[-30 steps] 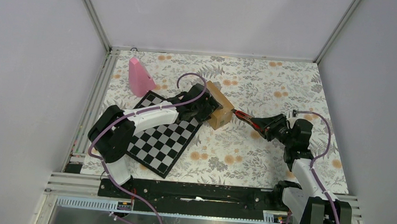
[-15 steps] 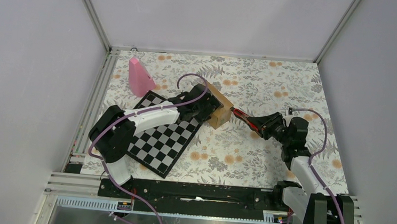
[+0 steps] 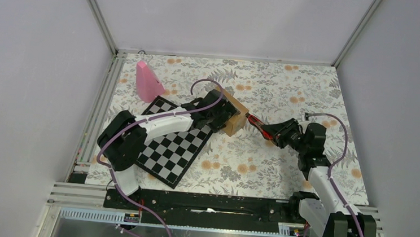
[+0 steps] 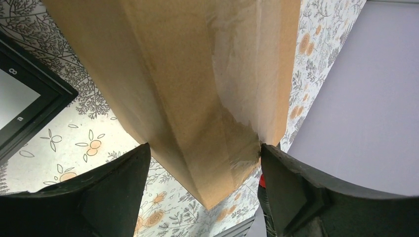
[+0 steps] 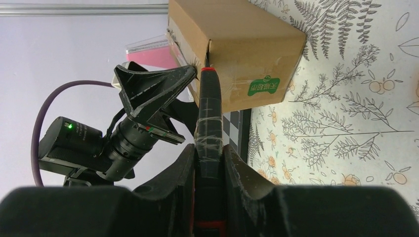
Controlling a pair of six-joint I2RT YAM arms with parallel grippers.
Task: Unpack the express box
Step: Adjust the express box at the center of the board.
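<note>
The express box (image 3: 232,111), a small brown taped carton, lies on the flowered cloth by the chessboard's far corner. My left gripper (image 3: 220,116) straddles its left end, open. In the left wrist view the box (image 4: 197,94) fills the gap; the right finger (image 4: 296,192) touches its corner and the left finger (image 4: 108,192) its other side. My right gripper (image 3: 277,135) is shut on a red and black cutter (image 3: 257,125). In the right wrist view the cutter (image 5: 209,108) points at the box (image 5: 237,39), its tip at the taped edge left of the green mark (image 5: 263,86).
A chessboard (image 3: 168,149) lies under the left arm, tilted. A pink cone (image 3: 148,82) stands at the back left. Metal rails run along the left and near edges, and grey walls close in the cloth.
The left jaws have spread wider round the box. The right gripper and cutter have shifted slightly left, closer to the box.
</note>
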